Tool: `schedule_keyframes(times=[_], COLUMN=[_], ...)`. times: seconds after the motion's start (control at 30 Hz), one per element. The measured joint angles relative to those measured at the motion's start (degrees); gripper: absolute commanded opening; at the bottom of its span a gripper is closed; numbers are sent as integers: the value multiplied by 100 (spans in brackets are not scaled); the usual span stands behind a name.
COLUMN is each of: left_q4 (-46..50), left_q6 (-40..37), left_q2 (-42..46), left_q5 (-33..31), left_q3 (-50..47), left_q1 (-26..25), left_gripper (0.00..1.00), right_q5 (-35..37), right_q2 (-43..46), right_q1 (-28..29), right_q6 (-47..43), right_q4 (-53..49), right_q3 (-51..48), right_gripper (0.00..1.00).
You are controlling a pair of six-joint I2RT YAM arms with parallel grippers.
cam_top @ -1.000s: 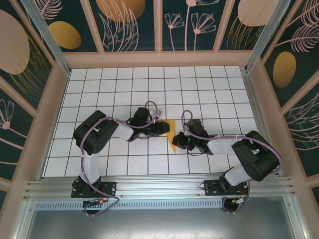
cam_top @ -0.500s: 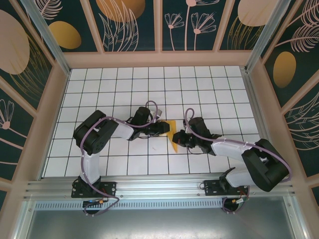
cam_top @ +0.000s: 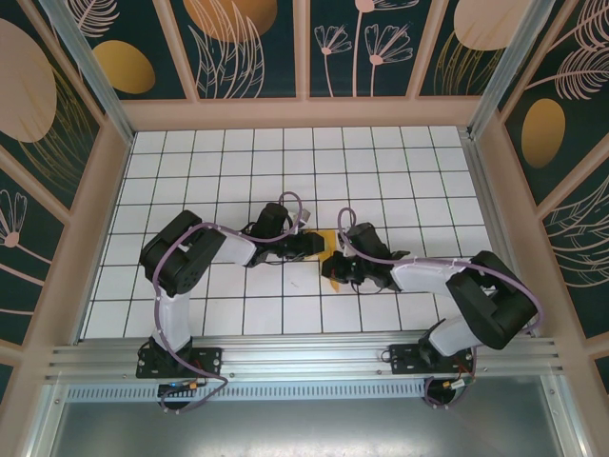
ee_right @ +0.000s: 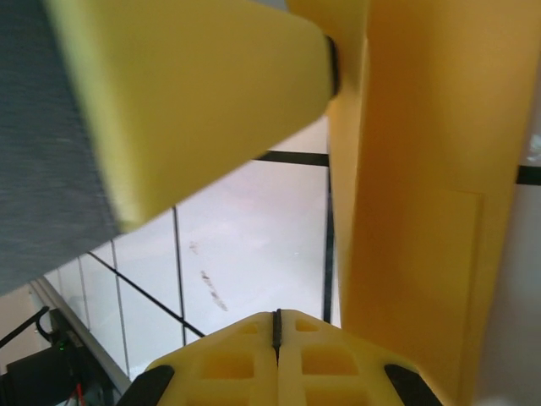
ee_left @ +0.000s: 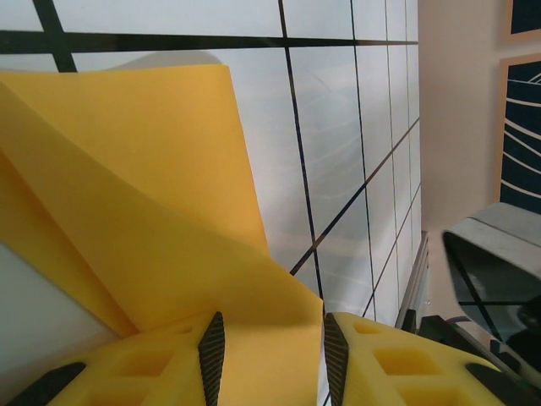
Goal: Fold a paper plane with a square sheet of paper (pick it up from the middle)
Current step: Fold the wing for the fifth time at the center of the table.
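Paper (cam_top: pixel 327 240), mid-fold: your right claw (ee_right: pixel 275 317), shut and empty, has slid in against it, likely pressing the crease; left claw (ee_left: pixel 269 326), part-open, straddles the fold.

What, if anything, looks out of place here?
The thin orange-yellow sheet of paper is not lying flat: it is creased, with a flap standing up off the white tiled table, between the open fingers of the left gripper. The right gripper is shut beside it, not on it. Nothing looks torn.
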State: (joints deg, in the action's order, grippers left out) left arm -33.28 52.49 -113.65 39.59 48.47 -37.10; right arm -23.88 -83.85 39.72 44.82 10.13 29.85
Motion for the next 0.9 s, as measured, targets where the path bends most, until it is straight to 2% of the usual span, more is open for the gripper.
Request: schedule_keyframes(times=[0.6, 0.9], left_q4=[221, 227], left_q6=[-90, -105], left_q2=[0, 26], left_q5=[7, 70], left_q3=[101, 142], left_q1=[0, 0], left_gripper=[39, 46], right_q5=[-114, -367], right_q2=[-74, -260], right_q1=[-367, -520], right_q6=[26, 142], right_q4=[573, 1311], right_q3=[-509, -826], right_gripper=[7, 4])
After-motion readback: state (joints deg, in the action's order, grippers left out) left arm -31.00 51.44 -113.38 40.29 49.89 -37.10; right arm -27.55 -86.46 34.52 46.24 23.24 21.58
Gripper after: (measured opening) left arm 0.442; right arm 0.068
